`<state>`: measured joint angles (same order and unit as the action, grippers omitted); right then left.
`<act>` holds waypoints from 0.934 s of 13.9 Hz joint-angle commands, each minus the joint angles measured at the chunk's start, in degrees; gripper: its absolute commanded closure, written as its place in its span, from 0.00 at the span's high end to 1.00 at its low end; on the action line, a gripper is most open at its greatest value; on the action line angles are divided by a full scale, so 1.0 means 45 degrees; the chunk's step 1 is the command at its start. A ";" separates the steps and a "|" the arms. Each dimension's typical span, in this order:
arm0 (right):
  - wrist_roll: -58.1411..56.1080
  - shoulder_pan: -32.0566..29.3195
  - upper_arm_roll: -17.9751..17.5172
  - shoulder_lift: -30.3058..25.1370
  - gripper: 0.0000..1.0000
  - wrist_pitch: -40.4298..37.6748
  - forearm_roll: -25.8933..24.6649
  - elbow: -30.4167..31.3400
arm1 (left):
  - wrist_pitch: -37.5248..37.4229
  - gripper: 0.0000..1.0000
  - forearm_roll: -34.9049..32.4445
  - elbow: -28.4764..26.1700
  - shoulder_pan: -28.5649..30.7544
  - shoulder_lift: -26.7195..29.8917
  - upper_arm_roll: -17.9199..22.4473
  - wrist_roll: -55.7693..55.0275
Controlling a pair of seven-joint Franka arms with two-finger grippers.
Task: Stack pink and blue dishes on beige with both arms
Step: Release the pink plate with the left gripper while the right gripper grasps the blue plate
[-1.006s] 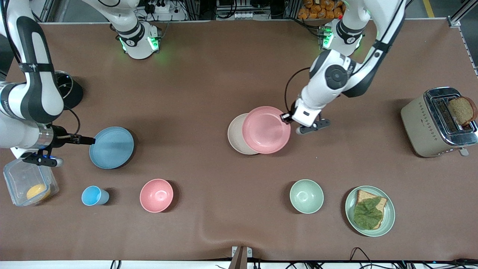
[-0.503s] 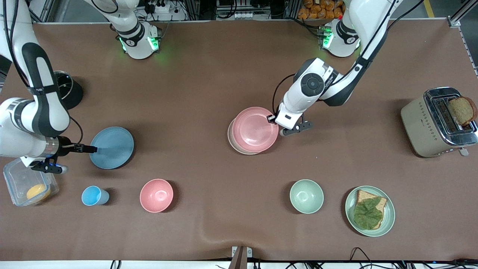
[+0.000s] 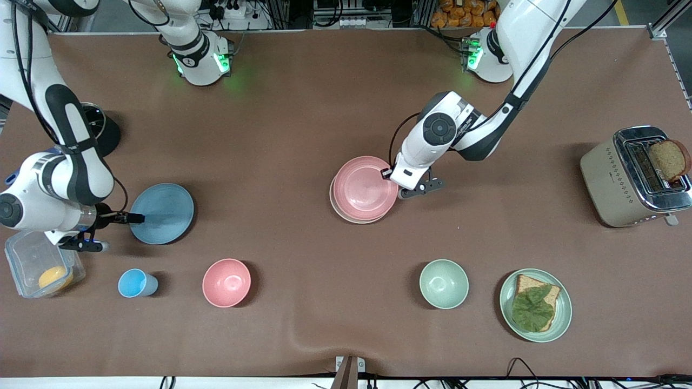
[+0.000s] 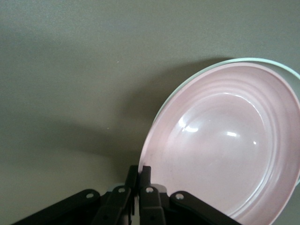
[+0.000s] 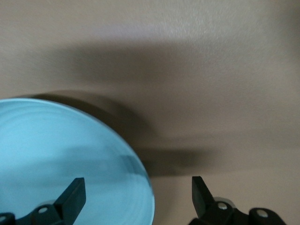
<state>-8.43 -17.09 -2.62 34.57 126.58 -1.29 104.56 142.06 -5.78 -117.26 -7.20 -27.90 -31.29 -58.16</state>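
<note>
The pale pink plate point(image 3: 363, 188) lies over the beige plate point(image 3: 338, 208), nearly centred, so only a crescent of beige rim shows. My left gripper point(image 3: 388, 174) is shut on the pink plate's rim at the edge toward the left arm's end. In the left wrist view the fingers point(image 4: 146, 176) pinch the pink plate point(image 4: 225, 154), with the beige rim point(image 4: 243, 61) just outside it. The light blue plate point(image 3: 162, 213) rests on the table. My right gripper point(image 3: 135, 218) is open at its rim. In the right wrist view, my right gripper point(image 5: 138, 190) straddles the blue plate's point(image 5: 56, 154) edge.
Nearer the front camera stand a small blue cup point(image 3: 135, 283), a deep pink bowl point(image 3: 226, 282), a green bowl point(image 3: 444, 283) and a green plate with bread and leaf point(image 3: 535, 305). A toaster point(image 3: 635, 175) holds bread at the left arm's end. A clear container point(image 3: 40, 267) sits by the right gripper.
The left gripper carried the pink plate toward the right arm's end and down until it covers the beige plate. The right arm's wrist shifted; its gripper came down to the blue plate's rim.
</note>
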 commanded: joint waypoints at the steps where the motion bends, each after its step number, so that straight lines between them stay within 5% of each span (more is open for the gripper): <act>1: -0.0099 -0.0225 -0.0259 -0.0417 1.00 0.0640 -0.0161 0.1002 | 0.0013 0.00 -0.0396 0.0297 -0.0137 -0.0148 0.0078 -0.0415; 3: -0.0138 -0.0283 -0.0259 -0.0417 1.00 0.0620 -0.0142 0.1139 | 0.0013 0.00 -0.0415 0.0413 -0.0137 -0.0245 0.0078 -0.0415; 4: -0.0138 -0.0284 -0.0259 -0.0436 0.84 0.0698 -0.0142 0.1333 | 0.0013 0.00 -0.0415 0.0452 -0.0137 -0.0245 0.0078 -0.0415; 5: -0.0138 -0.0303 -0.0259 -0.0437 0.52 0.0718 -0.0142 0.1335 | 0.0013 0.00 -0.0415 0.0472 -0.0137 -0.0303 0.0078 -0.0415; 6: -0.0138 -0.0322 -0.0259 -0.0398 0.31 0.0718 -0.0123 0.1354 | 0.0013 0.00 -0.0415 0.0569 -0.0137 -0.0304 0.0078 -0.0415; 7: -0.0138 -0.0323 -0.0259 -0.0397 0.20 0.0718 -0.0103 0.1335 | 0.0013 0.00 -0.0415 0.0570 -0.0137 -0.0323 0.0078 -0.0415; 13: -0.0489 -0.0264 -0.0298 -0.0786 0.07 0.0524 -0.0083 0.1354 | 0.0013 0.00 -0.0415 0.0668 -0.0137 -0.0499 0.0097 -0.0415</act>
<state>-9.78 -17.24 -2.74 32.89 128.57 -1.33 108.80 142.06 -5.79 -115.61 -7.33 -29.12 -31.13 -58.17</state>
